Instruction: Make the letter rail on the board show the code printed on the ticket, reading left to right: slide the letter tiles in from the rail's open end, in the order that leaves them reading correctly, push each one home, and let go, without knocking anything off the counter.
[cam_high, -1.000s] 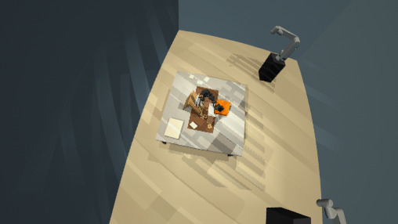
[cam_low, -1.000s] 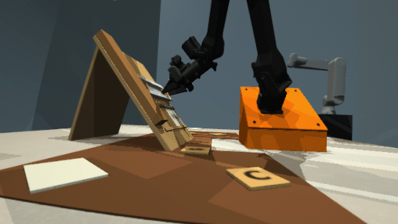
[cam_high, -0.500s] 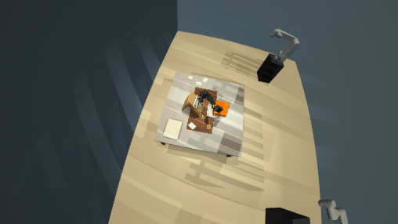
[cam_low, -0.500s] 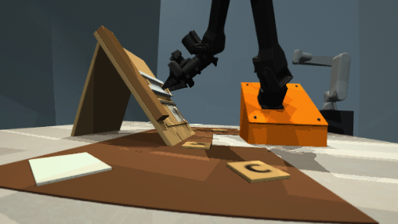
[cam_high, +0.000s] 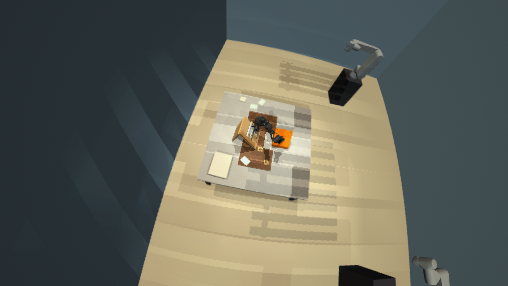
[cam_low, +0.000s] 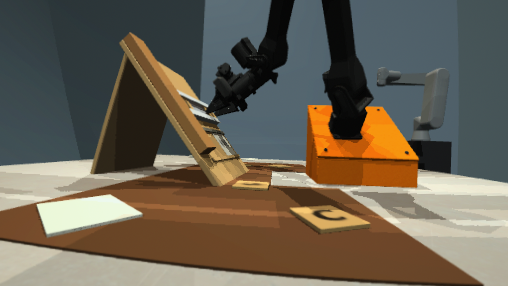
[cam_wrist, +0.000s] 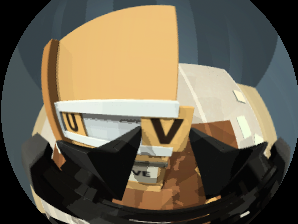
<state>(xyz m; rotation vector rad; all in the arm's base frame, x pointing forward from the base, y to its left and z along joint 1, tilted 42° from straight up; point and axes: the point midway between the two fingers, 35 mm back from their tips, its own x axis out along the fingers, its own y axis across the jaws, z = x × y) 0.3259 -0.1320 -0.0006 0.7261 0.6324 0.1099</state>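
The tilted board carries the pale letter rail. A U tile sits at the rail's left end, with a bare stretch of rail beside it. My gripper is shut on the V tile, at the rail's right end. The V tile is upright and overlaps the rail's mouth, its right part sticking out past the board's edge. The ticket sits lower on the board; only "VE" is readable, the rest hidden by the left finger. A C tile lies flat on the brown mat.
Another tile lies at the board's foot, its letter unclear. A white card lies on the mat's near part. A cream pad and several pale pieces lie on the counter. The orange base block stands right of the board.
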